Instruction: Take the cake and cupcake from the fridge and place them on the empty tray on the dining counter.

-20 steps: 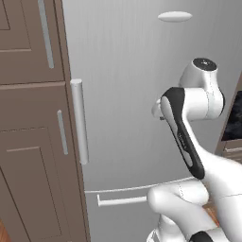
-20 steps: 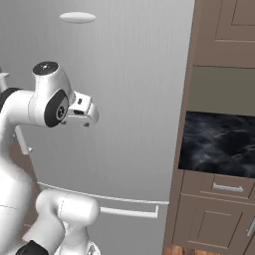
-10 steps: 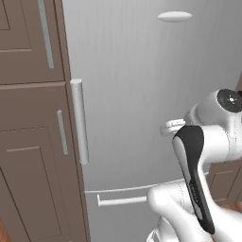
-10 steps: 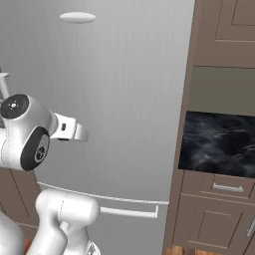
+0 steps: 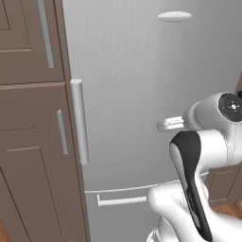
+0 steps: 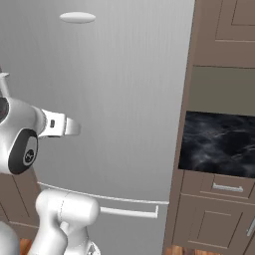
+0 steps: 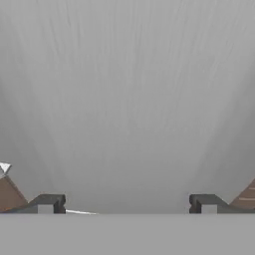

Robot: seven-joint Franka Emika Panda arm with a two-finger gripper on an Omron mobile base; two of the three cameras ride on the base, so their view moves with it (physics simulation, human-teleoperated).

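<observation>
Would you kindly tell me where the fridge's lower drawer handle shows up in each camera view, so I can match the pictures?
Left base view: the drawer handle runs low and centre, a pale horizontal bar partly behind the white arm.
Right base view: the same bar lies low, at the centre.
Hand view: not in it.
Shared landmark: the grey fridge door with its oval badge near the top.
</observation>
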